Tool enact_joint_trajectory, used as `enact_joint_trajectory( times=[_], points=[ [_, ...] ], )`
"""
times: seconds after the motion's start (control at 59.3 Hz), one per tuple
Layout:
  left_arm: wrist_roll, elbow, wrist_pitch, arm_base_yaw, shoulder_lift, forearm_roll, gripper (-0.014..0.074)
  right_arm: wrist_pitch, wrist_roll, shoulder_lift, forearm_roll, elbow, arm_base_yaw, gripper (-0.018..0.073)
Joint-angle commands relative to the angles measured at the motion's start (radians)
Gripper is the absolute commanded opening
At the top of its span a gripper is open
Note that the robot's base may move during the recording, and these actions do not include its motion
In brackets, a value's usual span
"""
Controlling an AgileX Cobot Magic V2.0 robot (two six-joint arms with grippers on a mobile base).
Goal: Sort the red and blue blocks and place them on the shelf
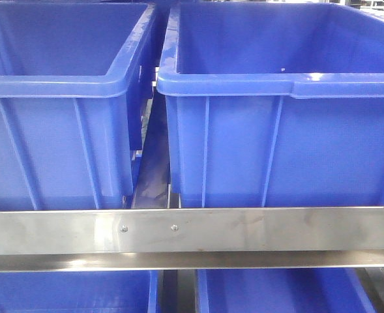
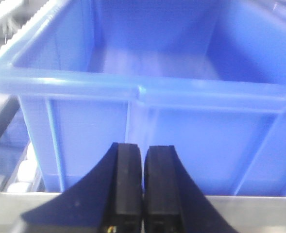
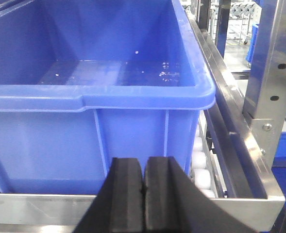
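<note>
Steel shelf rail [image 1: 244, 230], lengthwise left-right

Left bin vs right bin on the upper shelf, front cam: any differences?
The left bin is cut off by the frame's left edge; the right bin shows more of its width. The right bin's front rim sits at about the same height in the frame as the left's. The right bin's floor has small white specks in the right wrist view; the left's floor is too blurred to tell. Both are blue, ribbed, open-topped, behind the rail.
</note>
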Motion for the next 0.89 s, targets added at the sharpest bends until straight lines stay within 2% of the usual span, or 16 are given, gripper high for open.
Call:
enact_joint_trajectory(
  times=[0.0,0.489,0.641,0.877],
  points=[
    [0.002,0.031,-0.060,-0.008,-0.033,-0.028,0.0127,-0.080,-0.010,-0.018,0.001,-0.020,-0.005,0.0069],
    [0.003,0.033,-0.070,-0.018,-0.036,-0.026,0.0127,-0.076,-0.010,-0.018,0.001,-0.020,-0.005,0.0069],
    [0.066,0.033,-0.085,-0.018,-0.036,-0.039,0.0127,-0.076,-0.010,-0.018,0.001,-0.020,-0.005,0.0069],
    [0.075,0.033,-0.112,-0.018,-0.036,-0.039,0.0127,-0.076,-0.010,-0.018,0.001,-0.020,-0.005,0.0069]
  ],
)
